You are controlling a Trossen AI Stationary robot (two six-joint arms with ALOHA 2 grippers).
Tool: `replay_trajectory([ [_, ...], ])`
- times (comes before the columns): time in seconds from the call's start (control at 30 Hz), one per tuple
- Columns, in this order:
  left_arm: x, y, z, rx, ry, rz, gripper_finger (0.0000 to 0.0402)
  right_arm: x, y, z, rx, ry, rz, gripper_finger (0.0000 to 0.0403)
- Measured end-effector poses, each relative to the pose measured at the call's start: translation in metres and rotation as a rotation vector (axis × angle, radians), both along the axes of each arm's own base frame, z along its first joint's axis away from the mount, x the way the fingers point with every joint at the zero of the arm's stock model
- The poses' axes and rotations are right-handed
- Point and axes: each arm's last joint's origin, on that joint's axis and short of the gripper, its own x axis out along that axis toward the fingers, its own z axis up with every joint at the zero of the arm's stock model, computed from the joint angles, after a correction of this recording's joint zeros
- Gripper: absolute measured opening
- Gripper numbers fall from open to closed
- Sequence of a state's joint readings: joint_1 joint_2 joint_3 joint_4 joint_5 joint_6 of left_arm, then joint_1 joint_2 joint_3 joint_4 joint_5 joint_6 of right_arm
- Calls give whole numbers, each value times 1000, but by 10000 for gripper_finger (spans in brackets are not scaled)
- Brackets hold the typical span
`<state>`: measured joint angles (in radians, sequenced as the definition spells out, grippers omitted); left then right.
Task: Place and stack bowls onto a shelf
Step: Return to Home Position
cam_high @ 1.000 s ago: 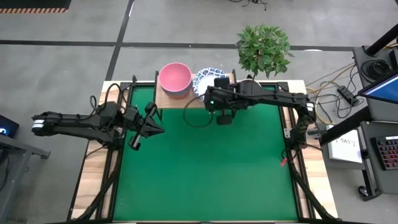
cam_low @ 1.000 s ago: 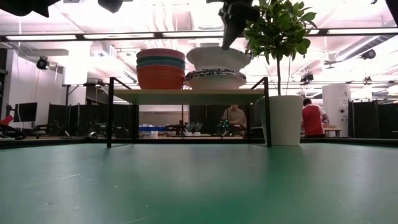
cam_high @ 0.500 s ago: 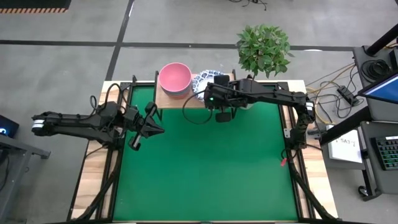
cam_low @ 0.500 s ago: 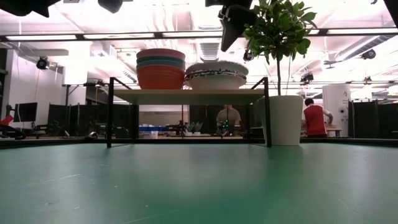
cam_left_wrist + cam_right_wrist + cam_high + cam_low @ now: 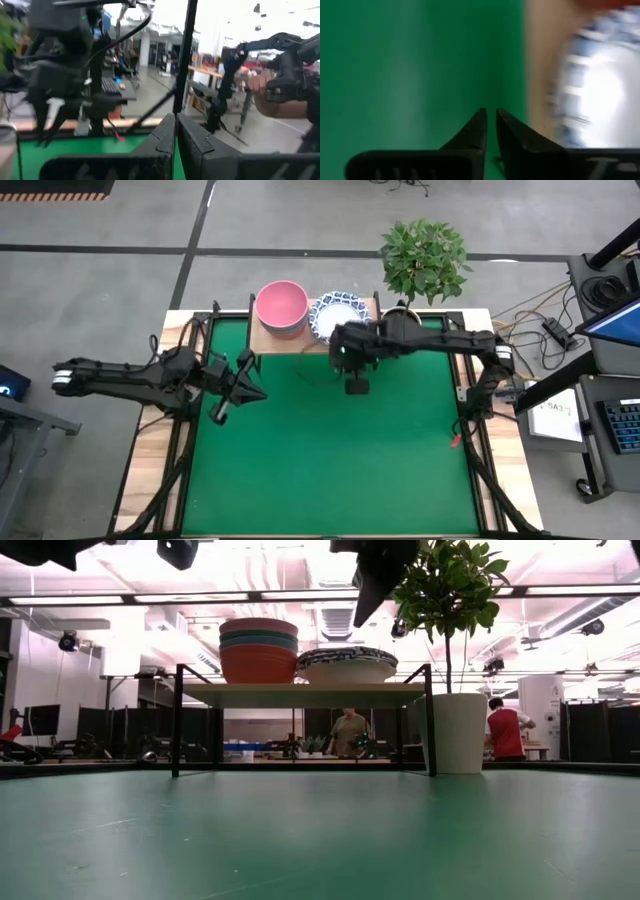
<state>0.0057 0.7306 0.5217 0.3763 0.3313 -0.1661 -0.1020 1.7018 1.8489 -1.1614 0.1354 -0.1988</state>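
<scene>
Item: shelf (image 5: 300, 694), light wooden top on thin black legs, at the table's far edge, middle.
- Left half: plain stack (image 5: 259, 650), red bowl at the bottom, blue and teal rims above it, pink bowl (image 5: 281, 305) on top.
- Right half: patterned stack (image 5: 335, 316), white with blue rim pattern, nested, lower than the plain stack and just beside it.

Right gripper (image 5: 356, 383): above the green mat (image 5: 330, 470), just near of the patterned stack and apart from it; fingers drawn together, holding nothing.

Left gripper (image 5: 258, 392): at the table's left side, well apart from the shelf; fingers together, empty.

Clearance: potted plant (image 5: 458, 730) stands right of the shelf. The mat's near half lies bare.
</scene>
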Motion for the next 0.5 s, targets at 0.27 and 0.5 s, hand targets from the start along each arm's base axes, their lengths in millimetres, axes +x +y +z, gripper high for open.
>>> replay_trajectory([
  [0.27,-3,-14,-24,63,107,-76,0,-28,56,-50,41,-210,151,9],
  [0.5,-10,-14,-36,133,97,-71,0,-75,62,-79,62,-520,189,9],
])
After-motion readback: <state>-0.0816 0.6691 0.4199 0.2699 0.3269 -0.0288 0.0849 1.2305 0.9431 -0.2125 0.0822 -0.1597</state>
